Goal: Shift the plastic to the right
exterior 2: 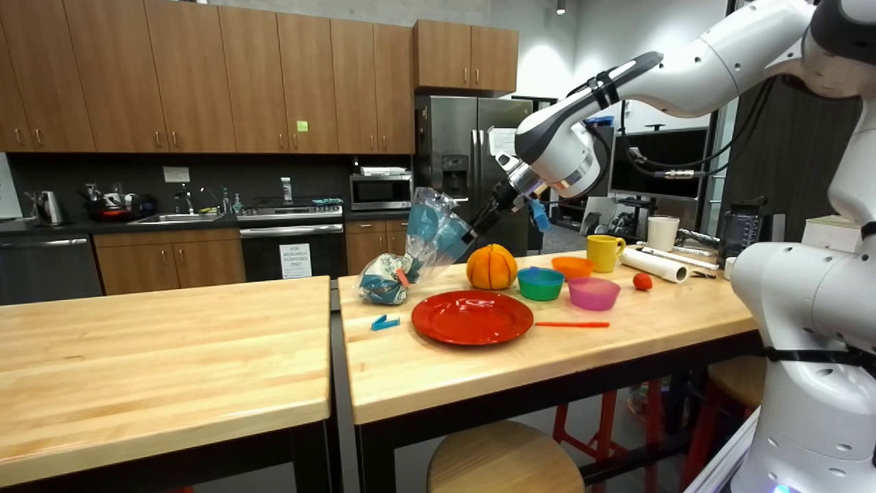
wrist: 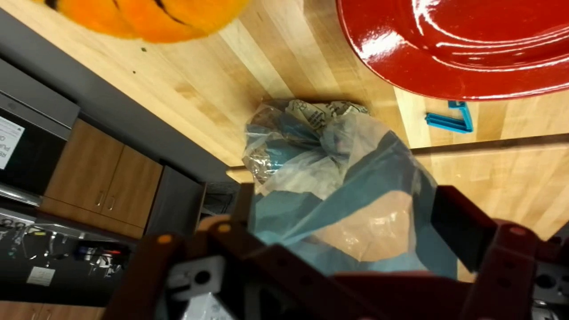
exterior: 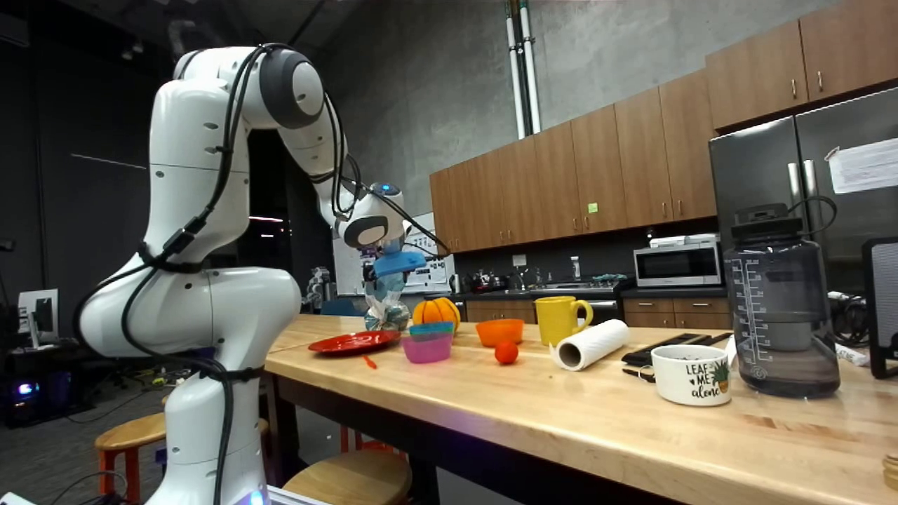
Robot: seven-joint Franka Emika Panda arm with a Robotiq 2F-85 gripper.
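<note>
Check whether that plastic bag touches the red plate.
Apart: in the wrist view, bare tabletop shows between the plastic bag and the red plate.

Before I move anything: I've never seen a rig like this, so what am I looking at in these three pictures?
The white machine is a single jointed robot arm ending in a two-fingered gripper. Two pictures look in from outside the robot, from different places; the third is taken at its wrist, looking past the fingers.

On the wooden table, among other things, are a red plate, an orange pumpkin, a pink bowl, a yellow mug and a translucent plastic bag, its bunched lower end down.

The gripper is open, with the bag's loose film between its fingers. Nothing looks clamped; whether film touches them, I can't tell.
</note>
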